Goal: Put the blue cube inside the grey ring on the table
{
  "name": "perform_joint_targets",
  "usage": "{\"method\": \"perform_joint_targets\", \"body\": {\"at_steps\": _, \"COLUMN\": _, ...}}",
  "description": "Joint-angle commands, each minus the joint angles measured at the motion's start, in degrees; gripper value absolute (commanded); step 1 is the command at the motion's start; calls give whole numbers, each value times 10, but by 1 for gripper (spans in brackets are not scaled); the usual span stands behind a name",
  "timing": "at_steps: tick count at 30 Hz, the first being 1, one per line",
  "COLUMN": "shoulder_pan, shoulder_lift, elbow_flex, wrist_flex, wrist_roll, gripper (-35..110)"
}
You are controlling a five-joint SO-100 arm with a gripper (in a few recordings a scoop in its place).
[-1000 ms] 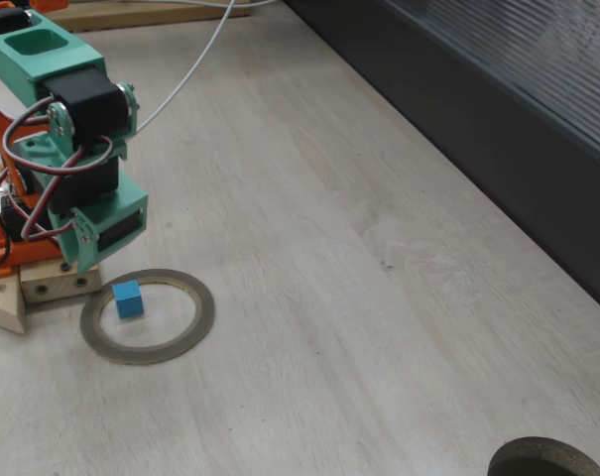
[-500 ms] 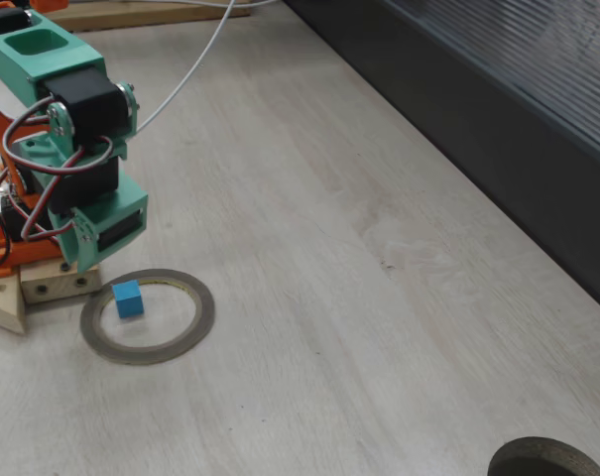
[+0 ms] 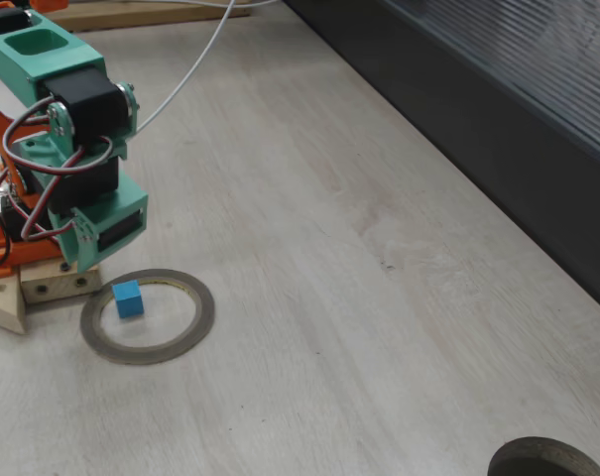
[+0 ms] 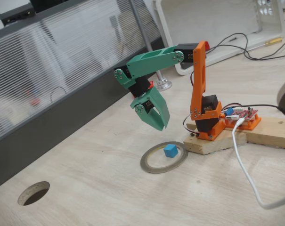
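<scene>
The blue cube (image 3: 128,297) (image 4: 170,150) rests on the table (image 3: 359,297) inside the grey ring (image 3: 195,327) (image 4: 151,167), near the ring's edge on the arm's side. My green gripper (image 4: 161,125) hangs in the air above and beside the ring, clear of the cube, jaws together with nothing between them. In a fixed view the green arm (image 3: 91,198) folds down over its base just behind the ring.
The arm's orange base stands on a wooden block (image 4: 255,132) with a red circuit board and a white cable (image 4: 246,174). A round hole (image 3: 547,461) (image 4: 34,193) is cut in the table. A dark ribbed wall panel (image 3: 498,109) runs along the table's edge.
</scene>
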Motion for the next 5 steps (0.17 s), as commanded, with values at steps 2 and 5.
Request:
{"method": "perform_joint_targets", "body": {"at_steps": 2, "shoulder_pan": 3, "shoulder_lift": 10, "elbow_flex": -6, "wrist_flex": 14, "wrist_roll": 4, "gripper": 9}}
{"method": "perform_joint_targets", "body": {"at_steps": 5, "shoulder_pan": 3, "shoulder_lift": 10, "elbow_flex": -6, "wrist_flex": 14, "wrist_roll": 4, "gripper": 9}}
